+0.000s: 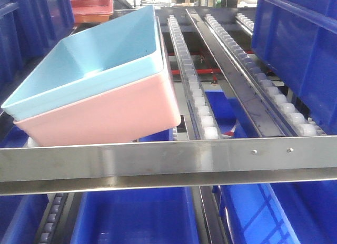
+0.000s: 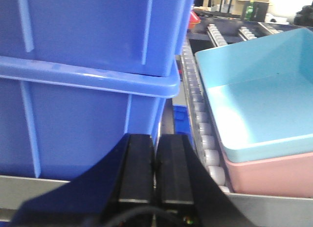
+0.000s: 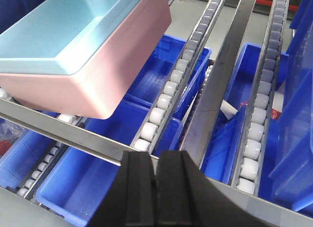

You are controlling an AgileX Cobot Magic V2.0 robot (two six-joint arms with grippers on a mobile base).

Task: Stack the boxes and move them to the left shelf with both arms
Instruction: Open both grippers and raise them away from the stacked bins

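Left gripper [image 2: 155, 183]: jaws together, nothing held, just before the front bar [image 1: 168, 165]. Right gripper [image 3: 157, 188]: jaws together, nothing held, above the bar. Teal tub [image 1: 100, 57]: nested in pink tub [image 1: 105, 115], pair tilted on roller lanes [image 1: 197, 97] behind the bar. Blue crates [image 2: 88, 65]: stacked beside the tubs.

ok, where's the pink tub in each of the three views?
Front view: pink tub at left centre, under the teal tub, behind the steel front bar.
Left wrist: lower right, only its rim strip showing.
Right wrist: upper left.
Shared landmark: a white roller lane beside the tub.
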